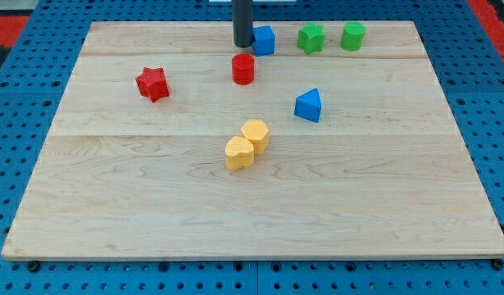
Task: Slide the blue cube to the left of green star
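Note:
The blue cube sits near the view's top edge of the wooden board. The green star lies just to its right, with a gap between them. My tip stands right against the blue cube's left side. The rod rises out of the view's top.
A green cylinder lies right of the green star. A red cylinder sits just below my tip. A red star is at left. A blue triangular block is at centre right. Two yellow blocks touch mid-board.

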{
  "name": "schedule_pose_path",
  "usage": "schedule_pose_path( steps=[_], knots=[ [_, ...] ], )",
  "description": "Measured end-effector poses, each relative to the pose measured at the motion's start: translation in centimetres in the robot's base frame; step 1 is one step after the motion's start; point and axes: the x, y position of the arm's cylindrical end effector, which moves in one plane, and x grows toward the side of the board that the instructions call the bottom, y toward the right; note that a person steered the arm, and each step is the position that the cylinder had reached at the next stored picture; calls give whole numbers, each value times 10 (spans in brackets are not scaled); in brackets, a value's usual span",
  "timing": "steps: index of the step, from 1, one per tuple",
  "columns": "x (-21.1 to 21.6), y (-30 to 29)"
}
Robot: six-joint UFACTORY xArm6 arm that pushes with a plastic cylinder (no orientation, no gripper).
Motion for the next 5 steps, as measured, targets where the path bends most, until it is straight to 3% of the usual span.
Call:
schedule_pose_path(
  steps=[5],
  knots=[
    [0, 3]
  ],
)
